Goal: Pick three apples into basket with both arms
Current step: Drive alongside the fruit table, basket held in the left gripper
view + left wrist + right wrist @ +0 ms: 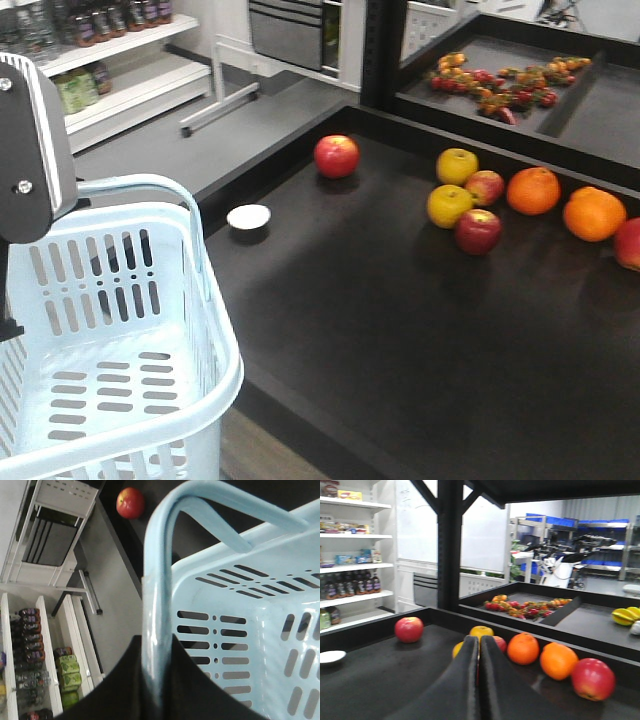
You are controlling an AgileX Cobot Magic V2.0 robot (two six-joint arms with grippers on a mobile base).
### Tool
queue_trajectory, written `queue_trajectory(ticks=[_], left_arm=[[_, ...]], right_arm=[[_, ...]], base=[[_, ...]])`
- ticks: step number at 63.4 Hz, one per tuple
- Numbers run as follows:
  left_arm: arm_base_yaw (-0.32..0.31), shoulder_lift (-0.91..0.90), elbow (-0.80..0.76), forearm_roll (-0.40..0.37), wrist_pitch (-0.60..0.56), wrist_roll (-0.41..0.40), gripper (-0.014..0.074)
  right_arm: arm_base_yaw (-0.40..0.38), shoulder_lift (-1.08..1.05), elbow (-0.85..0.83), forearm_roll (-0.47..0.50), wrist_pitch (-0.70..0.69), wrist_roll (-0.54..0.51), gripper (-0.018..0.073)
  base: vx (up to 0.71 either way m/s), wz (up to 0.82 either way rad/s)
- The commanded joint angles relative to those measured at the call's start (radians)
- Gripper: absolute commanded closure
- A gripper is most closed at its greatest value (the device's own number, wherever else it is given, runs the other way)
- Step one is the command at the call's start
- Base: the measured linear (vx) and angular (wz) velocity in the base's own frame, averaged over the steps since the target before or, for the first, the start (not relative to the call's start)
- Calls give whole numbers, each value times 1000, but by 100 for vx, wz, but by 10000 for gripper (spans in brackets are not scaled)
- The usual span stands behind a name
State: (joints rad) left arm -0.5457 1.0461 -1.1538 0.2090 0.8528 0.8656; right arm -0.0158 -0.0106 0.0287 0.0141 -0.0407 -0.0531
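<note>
The pale blue basket hangs at the lower left beside the dark shelf. My left gripper is shut on the basket's hoop handle, and one grey finger shows at the far left. The basket's inside is bare. One red apple sits alone at the back left of the shelf. Two more red apples lie in the fruit cluster, and another at the right edge. My right gripper is shut with nothing in it, low over the shelf, pointing at the cluster.
Two yellow apples and two oranges lie among the red ones. A small white bowl sits near the shelf's left edge. A raised black rim bounds the shelf behind the fruit. Drink shelves stand at the left.
</note>
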Motion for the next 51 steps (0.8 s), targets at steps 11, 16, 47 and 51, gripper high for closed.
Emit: queue_trajectory(ticks=[11, 16, 47, 51], left_arm=[[-1, -14, -32, 9, -70, -13, 603], [-1, -14, -32, 8, -71, -13, 603], [-1, -17, -32, 8, -70, -13, 603], [-1, -17, -32, 8, -70, -13, 603]], right_arm=[[-5, -10, 15, -6, -69, -1, 566], [-5, -10, 15, -6, -69, -1, 566], [-5, -10, 15, -6, -69, -1, 566], [-5, -10, 15, -6, -69, -1, 566]], base=[[5, -36], [1, -29], [2, -37], [2, -46]])
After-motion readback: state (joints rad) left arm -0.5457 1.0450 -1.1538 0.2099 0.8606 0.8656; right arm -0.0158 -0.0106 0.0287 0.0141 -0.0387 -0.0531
